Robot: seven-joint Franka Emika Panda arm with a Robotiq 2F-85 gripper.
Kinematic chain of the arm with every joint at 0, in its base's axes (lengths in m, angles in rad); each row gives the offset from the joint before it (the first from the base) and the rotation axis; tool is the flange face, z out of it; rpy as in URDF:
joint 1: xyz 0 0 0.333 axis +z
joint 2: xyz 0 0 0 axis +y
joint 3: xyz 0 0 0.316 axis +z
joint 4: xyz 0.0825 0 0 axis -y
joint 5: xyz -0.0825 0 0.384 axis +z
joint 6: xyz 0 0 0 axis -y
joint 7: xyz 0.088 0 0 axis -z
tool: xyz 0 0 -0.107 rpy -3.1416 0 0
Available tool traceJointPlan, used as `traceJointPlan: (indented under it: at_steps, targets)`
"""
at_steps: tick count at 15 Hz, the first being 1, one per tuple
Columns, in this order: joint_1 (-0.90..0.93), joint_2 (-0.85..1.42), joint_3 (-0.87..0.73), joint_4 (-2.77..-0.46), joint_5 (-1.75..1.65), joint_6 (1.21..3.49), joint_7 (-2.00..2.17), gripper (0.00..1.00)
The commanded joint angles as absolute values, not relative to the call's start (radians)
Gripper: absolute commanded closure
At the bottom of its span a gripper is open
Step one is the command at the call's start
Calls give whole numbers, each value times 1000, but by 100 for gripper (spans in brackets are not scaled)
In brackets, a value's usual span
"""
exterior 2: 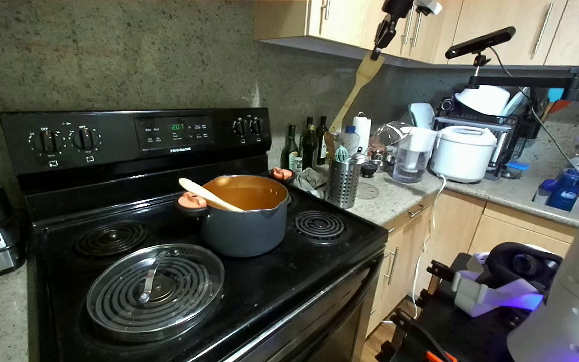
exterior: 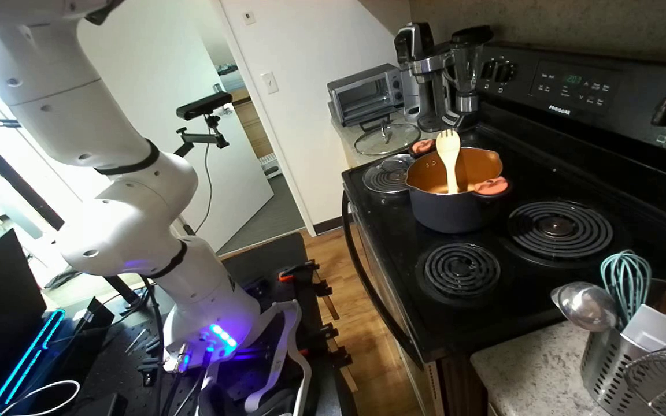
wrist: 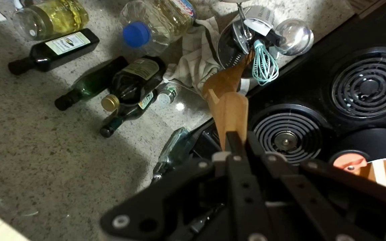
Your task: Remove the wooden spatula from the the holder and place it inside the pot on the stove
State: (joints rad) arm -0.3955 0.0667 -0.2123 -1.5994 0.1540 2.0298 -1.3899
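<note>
My gripper (exterior 2: 376,54) (wrist: 242,136) is shut on the top of a wooden spatula's broad flat tan head (exterior 2: 367,69) (wrist: 236,108). The spatula hangs tilted, its slim handle pointing down beside the holder; in an exterior view its lower end shows above the rim. The holder (exterior 2: 342,188) (exterior: 610,370) (wrist: 222,50) looks like a perforated steel cylinder. It holds a teal whisk (wrist: 265,65), a ladle (exterior: 584,306) and a darker brown utensil (wrist: 224,78). The dark pot (exterior 2: 244,234) (exterior: 448,211) on the stove (exterior 2: 254,296) (exterior: 518,312) contains a pale slotted wooden utensil (exterior: 448,153).
Several bottles (wrist: 139,77) stand behind the holder. A clear pitcher (exterior 2: 412,156) and white cooker (exterior 2: 463,153) are on the counter. A glass lid (exterior 2: 156,291) covers a burner. Wooden cabinets (exterior 2: 360,22) hang above the counter. The pot has orange-red handle grips (exterior 2: 192,200).
</note>
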Motion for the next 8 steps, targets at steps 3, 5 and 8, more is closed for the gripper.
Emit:
traceJointPlan:
  at_steps: [3, 5, 8]
  targets:
    - [-342, -19, -232, -1702, 147, 2059, -1404, 98]
    - [-328, -41, -233, -1728, 152, 2058, -1409, 98]
    - [-309, -73, -235, -1761, 157, 2055, -1416, 98]
